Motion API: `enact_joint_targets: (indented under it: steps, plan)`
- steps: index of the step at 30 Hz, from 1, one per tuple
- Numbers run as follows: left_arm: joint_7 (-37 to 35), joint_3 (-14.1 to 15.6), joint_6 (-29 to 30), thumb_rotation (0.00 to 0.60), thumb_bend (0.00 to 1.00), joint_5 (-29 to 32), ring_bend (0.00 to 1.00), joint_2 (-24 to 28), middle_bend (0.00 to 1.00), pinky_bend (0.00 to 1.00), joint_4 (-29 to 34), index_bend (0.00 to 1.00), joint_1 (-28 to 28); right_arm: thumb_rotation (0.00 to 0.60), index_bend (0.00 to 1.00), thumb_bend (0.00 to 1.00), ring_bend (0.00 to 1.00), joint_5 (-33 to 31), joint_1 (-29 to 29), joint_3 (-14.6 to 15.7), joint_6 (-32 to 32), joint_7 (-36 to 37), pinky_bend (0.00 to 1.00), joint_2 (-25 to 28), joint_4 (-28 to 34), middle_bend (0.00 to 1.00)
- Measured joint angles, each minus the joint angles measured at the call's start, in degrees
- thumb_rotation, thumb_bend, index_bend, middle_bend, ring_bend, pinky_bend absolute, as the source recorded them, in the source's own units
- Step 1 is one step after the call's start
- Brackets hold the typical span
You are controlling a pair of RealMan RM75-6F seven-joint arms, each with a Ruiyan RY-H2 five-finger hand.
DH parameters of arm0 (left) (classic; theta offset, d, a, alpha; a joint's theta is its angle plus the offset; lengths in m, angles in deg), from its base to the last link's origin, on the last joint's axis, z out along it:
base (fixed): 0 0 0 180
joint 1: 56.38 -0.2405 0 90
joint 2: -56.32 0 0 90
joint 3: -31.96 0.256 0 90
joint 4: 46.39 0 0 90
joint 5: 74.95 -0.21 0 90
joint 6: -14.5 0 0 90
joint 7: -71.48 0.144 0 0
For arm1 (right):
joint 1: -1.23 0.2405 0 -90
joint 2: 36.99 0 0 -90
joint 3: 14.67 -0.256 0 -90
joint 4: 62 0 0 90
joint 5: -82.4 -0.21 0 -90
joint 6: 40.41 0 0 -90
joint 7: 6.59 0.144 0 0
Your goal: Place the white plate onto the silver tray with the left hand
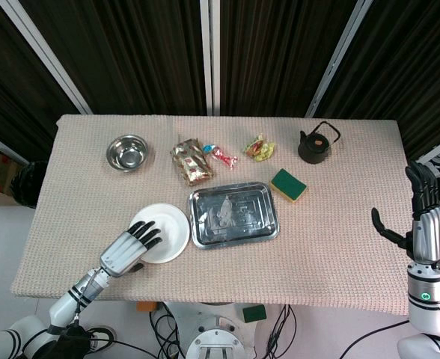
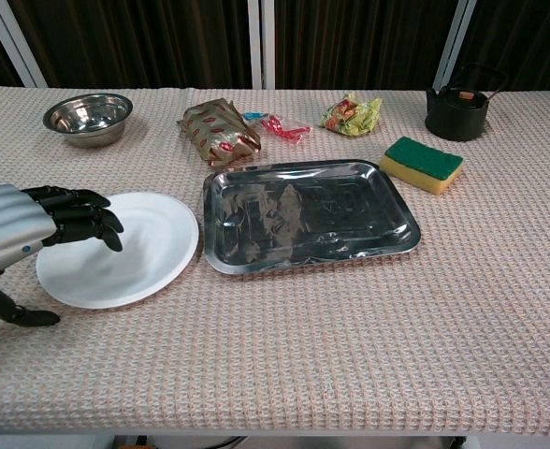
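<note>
The white plate (image 1: pixel 164 232) (image 2: pixel 125 248) lies flat on the tablecloth just left of the silver tray (image 1: pixel 233 215) (image 2: pixel 308 215), which holds nothing. My left hand (image 1: pixel 129 250) (image 2: pixel 41 224) hovers over the plate's near-left edge with its fingers over the rim and the thumb below and apart on the cloth; it holds nothing. My right hand (image 1: pixel 422 224) stands upright with fingers spread beyond the table's right edge, seen only in the head view.
A steel bowl (image 2: pixel 88 114) sits at the back left. Snack packets (image 2: pixel 219 131) and wrapped sweets (image 2: pixel 353 114) lie behind the tray. A green-and-yellow sponge (image 2: pixel 423 164) and a black teapot (image 2: pixel 460 103) stand at the right.
</note>
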State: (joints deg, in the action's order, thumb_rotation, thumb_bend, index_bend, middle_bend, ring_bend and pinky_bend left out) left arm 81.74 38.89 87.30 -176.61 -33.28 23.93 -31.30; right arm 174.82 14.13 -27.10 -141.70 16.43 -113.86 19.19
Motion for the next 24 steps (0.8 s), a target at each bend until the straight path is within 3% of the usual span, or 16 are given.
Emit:
enact_joint_targets:
  steps: [8,18,24]
  plan:
    - [-2.29,-0.05,2.13,0.600,0.25,-1.09,0.10,-1.79,0.22,0.20,-3.33,0.33,-0.13,0.600,0.00,0.34,0.00,-0.06,-0.06,-0.20,0.01,-0.31,0.00,0.14,0.44,0.00]
    - [-2.46,-0.14,1.96,0.600,0.25,-0.96,0.10,-2.95,0.23,0.20,-5.30,0.35,0.15,0.600,0.00,0.34,0.00,-0.03,0.05,-0.02,0.55,-0.73,0.00,-0.30,0.34,0.00]
    - [-1.80,-0.70,4.73,0.600,0.30,-1.93,0.10,-5.15,0.26,0.20,-8.96,0.48,-0.01,0.600,0.00,0.34,0.00,-0.23,-0.04,-0.19,0.47,-0.87,0.00,-0.30,0.33,0.00]
